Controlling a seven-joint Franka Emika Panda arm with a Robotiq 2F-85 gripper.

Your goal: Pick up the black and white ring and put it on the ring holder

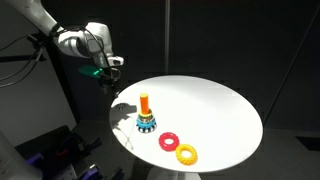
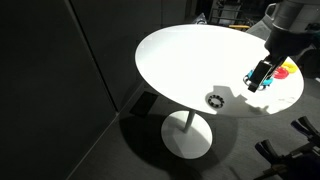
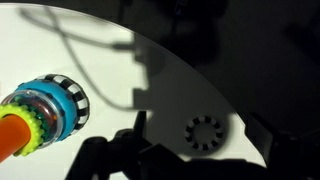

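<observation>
Wrist view: the black and white ring lies flat on the counter near its edge, apart from the ring holder. My jaws hang spread and empty above it. 0 of 2 steps are done: grasping and placing remain.

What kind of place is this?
Probably a lab or test room, though I can't be sure: a robot arm reaches over a round white table, dark walls surround it, and a ring holder and red ring sit there.
</observation>
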